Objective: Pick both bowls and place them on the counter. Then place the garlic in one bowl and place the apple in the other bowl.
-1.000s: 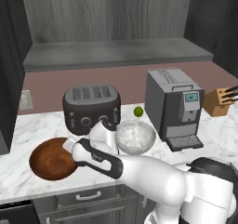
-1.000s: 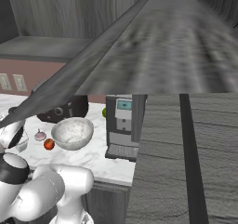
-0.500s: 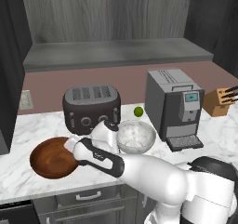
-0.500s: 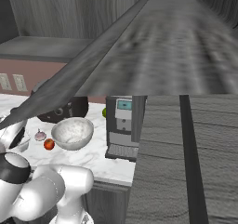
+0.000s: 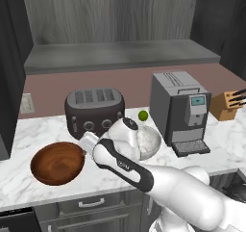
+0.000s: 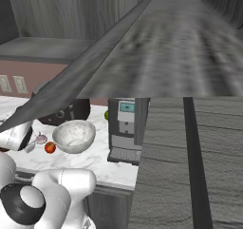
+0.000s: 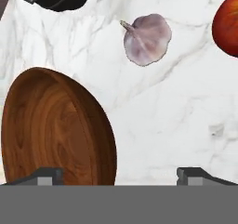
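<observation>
The gripper (image 7: 121, 174) is open with nothing between its two tips, and it hangs just over the white marble counter (image 7: 167, 121) with the rim of the brown wooden bowl (image 7: 53, 128) by its left tip. The garlic (image 7: 146, 38) lies on the counter a little past the bowl, and the red apple (image 7: 228, 23) lies off to the side of it. The white bowl (image 6: 73, 136) sits on the counter between the black toaster (image 5: 94, 111) and the grey coffee machine (image 5: 178, 110), with a small green fruit (image 5: 143, 115) behind it, and no writing can be read on anything.
</observation>
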You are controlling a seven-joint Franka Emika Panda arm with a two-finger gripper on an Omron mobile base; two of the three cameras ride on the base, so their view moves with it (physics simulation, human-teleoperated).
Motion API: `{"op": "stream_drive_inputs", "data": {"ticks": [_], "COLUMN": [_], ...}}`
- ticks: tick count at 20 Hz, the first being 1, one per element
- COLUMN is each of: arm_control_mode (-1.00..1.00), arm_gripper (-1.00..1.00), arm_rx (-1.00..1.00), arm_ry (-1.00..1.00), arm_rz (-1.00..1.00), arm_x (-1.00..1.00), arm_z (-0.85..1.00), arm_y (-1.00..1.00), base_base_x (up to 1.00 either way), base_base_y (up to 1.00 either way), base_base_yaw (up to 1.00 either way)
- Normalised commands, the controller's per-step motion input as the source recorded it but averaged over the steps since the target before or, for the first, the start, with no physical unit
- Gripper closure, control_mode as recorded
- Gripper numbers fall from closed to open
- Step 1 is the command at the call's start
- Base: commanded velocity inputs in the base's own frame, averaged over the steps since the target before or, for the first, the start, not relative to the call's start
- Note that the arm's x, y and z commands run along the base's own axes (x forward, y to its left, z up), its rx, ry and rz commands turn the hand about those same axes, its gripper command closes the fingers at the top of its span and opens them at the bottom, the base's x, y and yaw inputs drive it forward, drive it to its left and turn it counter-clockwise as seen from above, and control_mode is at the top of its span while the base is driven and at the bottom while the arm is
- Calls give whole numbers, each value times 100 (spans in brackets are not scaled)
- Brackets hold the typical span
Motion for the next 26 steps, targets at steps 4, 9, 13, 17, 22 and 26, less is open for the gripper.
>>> {"op": "stream_drive_inputs", "data": {"ticks": [4,9,13,17,22,26], "arm_control_mode": [-100,-100,-100,-100,-100,-100], "arm_gripper": [-100,-100,-100,-100,-100,-100], "arm_rx": [0,0,-1,-1,-1,-2], "arm_ry": [2,7,14,17,17,16], "arm_rz": [-18,-23,-16,-3,0,0], "arm_x": [1,12,40,64,59,43], "arm_z": [21,11,0,0,-3,-19], "arm_y": [-29,-23,-8,-1,-7,-1], "base_base_x": [0,0,0,0,0,0], "base_base_y": [0,0,0,0,0,0], "base_base_yaw": [0,0,0,0,0,0]}}
